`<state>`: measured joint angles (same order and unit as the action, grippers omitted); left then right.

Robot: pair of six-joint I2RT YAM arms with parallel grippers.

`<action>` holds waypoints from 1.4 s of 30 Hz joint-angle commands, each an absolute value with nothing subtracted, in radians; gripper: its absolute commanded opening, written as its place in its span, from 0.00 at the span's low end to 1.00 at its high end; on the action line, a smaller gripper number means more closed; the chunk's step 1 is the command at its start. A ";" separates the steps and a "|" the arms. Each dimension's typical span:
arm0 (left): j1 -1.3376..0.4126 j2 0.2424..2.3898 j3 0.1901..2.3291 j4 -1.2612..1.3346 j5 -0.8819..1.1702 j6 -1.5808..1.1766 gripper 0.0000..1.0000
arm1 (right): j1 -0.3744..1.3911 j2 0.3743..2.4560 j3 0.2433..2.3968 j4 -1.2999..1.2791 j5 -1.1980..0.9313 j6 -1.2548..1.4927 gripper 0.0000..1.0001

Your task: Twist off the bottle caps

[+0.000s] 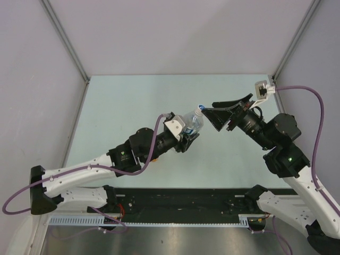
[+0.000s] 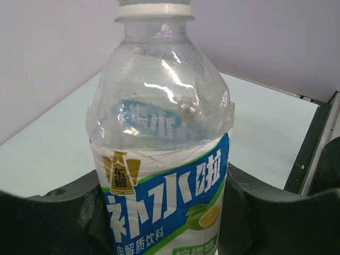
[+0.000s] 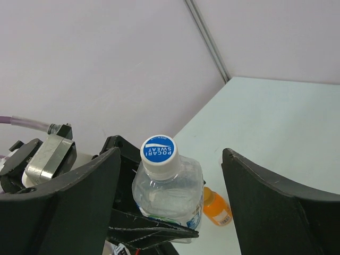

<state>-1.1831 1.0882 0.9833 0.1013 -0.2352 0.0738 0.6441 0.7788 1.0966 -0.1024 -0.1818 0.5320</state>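
My left gripper (image 1: 188, 131) is shut on a clear bottle with a blue-white label (image 1: 193, 122) and holds it tilted above the table. In the left wrist view its fingers (image 2: 53, 218) clamp the label (image 2: 164, 202). The bottle's blue cap (image 1: 200, 108) is on the neck. My right gripper (image 1: 210, 112) is open and faces the cap, its tips just short of it. In the right wrist view the blue cap (image 3: 158, 150) sits between the wide-open fingers (image 3: 79, 196). A short orange bottle (image 3: 217, 207) lies on the table below. The red-white bottle is out of view.
The pale table (image 1: 159, 95) is enclosed by grey walls on the left, back and right, with a metal post in each back corner (image 1: 87, 79). A black rail (image 1: 180, 199) runs along the near edge between the arm bases.
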 commanded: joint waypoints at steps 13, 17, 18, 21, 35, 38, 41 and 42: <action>-1.200 1.112 0.994 0.118 -0.261 0.117 0.00 | 0.641 0.824 1.131 -0.101 -0.251 0.522 0.71; -1.198 1.117 0.996 0.120 -0.261 0.120 0.00 | 0.641 0.838 1.138 -0.118 -0.258 0.512 0.65; -1.200 1.115 0.996 0.120 -0.259 0.123 0.00 | 0.641 0.836 1.138 -0.121 -0.258 0.509 0.63; -1.200 1.120 0.994 0.120 -0.256 0.123 0.00 | 0.641 0.831 1.138 -0.120 -0.250 0.503 0.58; -1.200 1.131 0.996 0.118 -0.256 0.124 0.00 | 0.641 0.819 1.138 -0.140 -0.224 0.489 0.50; -1.200 1.132 0.997 0.118 -0.255 0.126 0.00 | 0.641 0.816 1.138 -0.143 -0.218 0.488 0.39; -1.200 1.132 0.996 0.117 -0.256 0.124 0.00 | 0.641 0.815 1.138 -0.147 -0.210 0.482 0.27; -1.198 1.134 0.994 0.117 -0.258 0.123 0.00 | 0.643 0.812 1.138 -0.149 -0.207 0.480 0.17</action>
<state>-1.1931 1.1355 0.9833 0.0937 -0.2424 0.1062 0.6445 0.8303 1.0992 -0.1604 -0.2287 0.4950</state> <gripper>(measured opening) 0.594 0.334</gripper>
